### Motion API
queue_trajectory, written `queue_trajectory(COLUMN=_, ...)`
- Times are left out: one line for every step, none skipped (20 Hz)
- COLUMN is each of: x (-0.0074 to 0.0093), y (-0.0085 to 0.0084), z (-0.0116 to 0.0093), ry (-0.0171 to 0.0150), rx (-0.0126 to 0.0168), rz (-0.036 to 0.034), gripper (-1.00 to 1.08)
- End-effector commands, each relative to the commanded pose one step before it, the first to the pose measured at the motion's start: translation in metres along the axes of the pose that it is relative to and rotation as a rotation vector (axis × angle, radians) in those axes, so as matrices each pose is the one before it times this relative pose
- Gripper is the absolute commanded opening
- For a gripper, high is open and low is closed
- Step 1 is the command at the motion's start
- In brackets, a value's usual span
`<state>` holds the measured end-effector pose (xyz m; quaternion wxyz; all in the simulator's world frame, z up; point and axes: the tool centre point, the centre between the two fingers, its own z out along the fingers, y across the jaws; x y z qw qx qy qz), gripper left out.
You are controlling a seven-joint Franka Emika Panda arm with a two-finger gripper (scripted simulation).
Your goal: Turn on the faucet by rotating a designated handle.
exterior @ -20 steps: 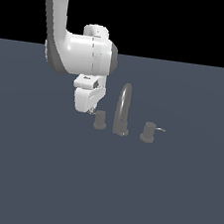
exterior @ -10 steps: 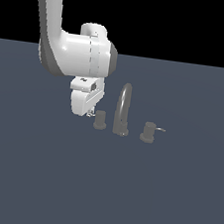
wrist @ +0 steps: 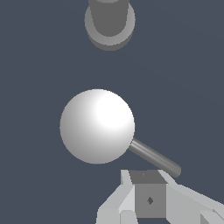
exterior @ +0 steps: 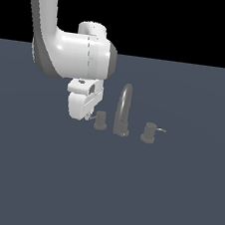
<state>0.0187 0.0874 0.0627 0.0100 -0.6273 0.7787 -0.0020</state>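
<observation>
The grey faucet has a tall arched spout [exterior: 123, 110] and two small knobs. The handle [exterior: 101, 119] is the plain knob on the exterior view's left, with a thin lever rod [exterior: 91, 115] sticking out toward my gripper [exterior: 80, 115]. The gripper hangs low just beside it, fingertips at the rod's end, and looks shut and empty. In the wrist view the handle's top [wrist: 97, 126] shows as a bright round disc, and its rod [wrist: 155, 158] runs to just in front of my fingertips [wrist: 148, 199]. The spout base [wrist: 109, 22] lies beyond.
The other knob [exterior: 148, 132], with a wider base collar and its own short rod, stands on the exterior view's right of the spout. Everything rests on a flat dark blue-grey floor [exterior: 123, 196]. My white arm [exterior: 67, 53] rises above the gripper.
The gripper has come down toward the floor beside the left handle and shifted slightly to the exterior view's left. The left handle's rod has swung toward the exterior camera; the rest of the faucet has not moved.
</observation>
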Motion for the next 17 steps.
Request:
queue_trajectory(x=0.01441, y=0.00724, z=-0.00036, ry=0.00845, rx=-0.00887, rz=0.00818, gripper=-1.0)
queue_trajectory(x=0.00325, y=0.00232, z=-0.00003, ry=0.00078, rx=-0.00112, rz=0.00022, gripper=-1.0)
queue_trajectory(x=0.00327, y=0.00234, z=-0.00008, ry=0.00073, rx=-0.00105, rz=0.0002, gripper=-1.0)
queue_trajectory(x=0.00329, y=0.00235, z=-0.00009, ry=0.00073, rx=-0.00105, rz=0.0002, gripper=-1.0)
queue_trajectory(x=0.00331, y=0.00235, z=-0.00004, ry=0.00078, rx=-0.00112, rz=0.00021, gripper=-1.0)
queue_trajectory(x=0.00333, y=0.00236, z=-0.00005, ry=0.00078, rx=-0.00112, rz=0.00021, gripper=-1.0)
queue_trajectory(x=0.00335, y=0.00237, z=-0.0001, ry=0.00073, rx=-0.00105, rz=0.00019, gripper=-1.0)
queue_trajectory(x=0.0, y=0.0, z=0.0, ry=0.0, rx=0.0, rz=0.0, gripper=-1.0)
queue_trajectory(x=-0.0176, y=-0.0009, z=0.00047, ry=-0.01093, rx=0.00564, rz=-0.02133, gripper=-1.0)
queue_trajectory(x=0.007, y=-0.00124, z=-0.00009, ry=0.0014, rx=-0.00077, rz=0.00273, gripper=-1.0)
queue_trajectory(x=0.00702, y=-0.00125, z=-0.0001, ry=0.00141, rx=-0.00076, rz=0.00273, gripper=-1.0)
queue_trajectory(x=0.00707, y=-0.00127, z=-0.00009, ry=0.00142, rx=-0.00077, rz=0.00276, gripper=-1.0)
queue_trajectory(x=0.0071, y=-0.00128, z=-0.0001, ry=0.00143, rx=-0.00077, rz=0.00276, gripper=-1.0)
queue_trajectory(x=0.00712, y=-0.00129, z=-0.0001, ry=0.00143, rx=-0.00076, rz=0.00276, gripper=-1.0)
queue_trajectory(x=0.00715, y=-0.00131, z=-0.00011, ry=0.00144, rx=-0.00076, rz=0.00276, gripper=-1.0)
queue_trajectory(x=0.00721, y=-0.00135, z=-0.0001, ry=0.00148, rx=-0.00077, rz=0.00282, gripper=-1.0)
queue_trajectory(x=0.0, y=0.0, z=0.0, ry=0.0, rx=0.0, rz=0.0, gripper=-1.0)
